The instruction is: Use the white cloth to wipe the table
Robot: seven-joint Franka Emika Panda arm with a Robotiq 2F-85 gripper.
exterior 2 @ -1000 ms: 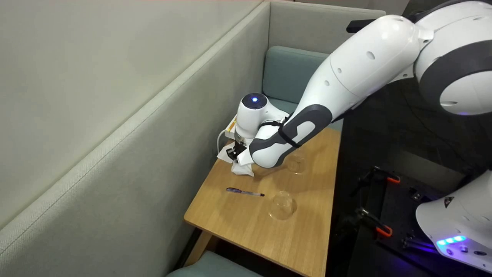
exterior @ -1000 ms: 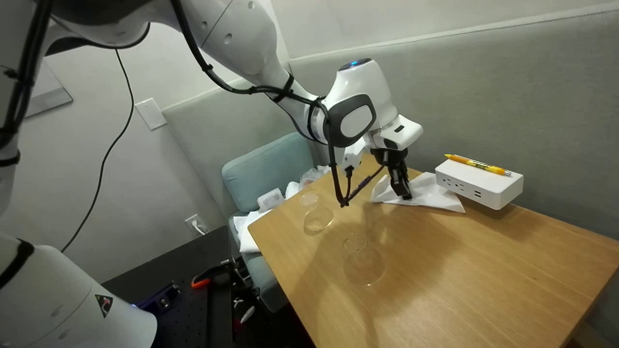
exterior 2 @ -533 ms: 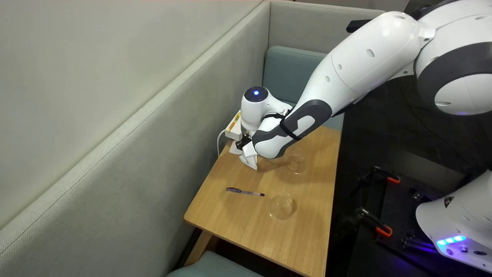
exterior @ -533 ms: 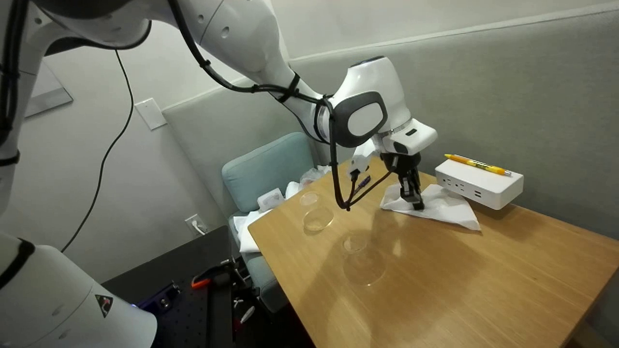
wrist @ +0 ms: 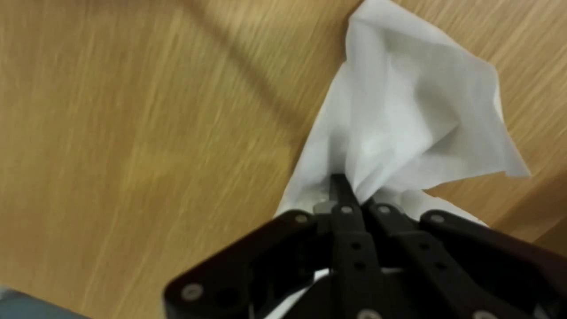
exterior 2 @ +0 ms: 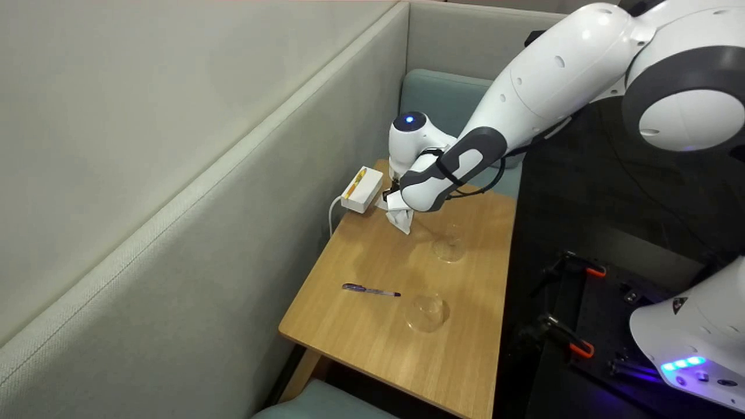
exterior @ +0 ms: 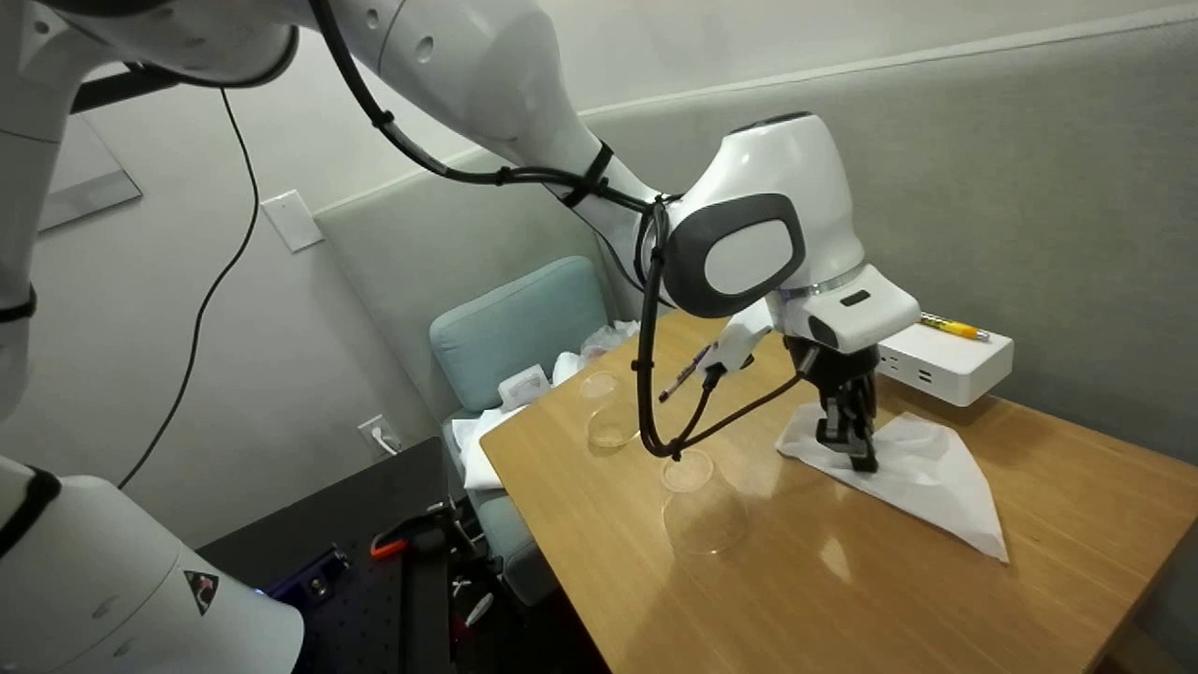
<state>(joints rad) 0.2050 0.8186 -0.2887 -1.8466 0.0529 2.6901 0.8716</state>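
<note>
The gripper (wrist: 359,201) is clenched, its 2 fingers drawn together with a pinch of the white cloth (wrist: 412,97) caught between the tips. Folds fan out from that pinch over the wooden table (wrist: 133,133), and more white shows beneath the linkages. In an exterior view the fingers reach down to the cloth where it lies, and 1 pointed corner trails well out to the side.

Just beside the cloth, at the table's edge by the gray backrest (exterior: 1076,234), sits a white power box (exterior: 950,367) with sockets in its side and a yellow-orange pen (exterior 2: 356,183) on top. Across the cloth from the box, and near it, is a clear round container (exterior: 707,526). A 2nd clear container (exterior 2: 425,314) is farther off, with a purple pen (exterior 2: 371,290) just beside it. Beyond the table is a teal cushion (exterior: 524,323).

Dark markings on the yellow-orange pen are too small to read, as is the triangular sticker (exterior: 202,591) on the arm's base (exterior: 112,562).
</note>
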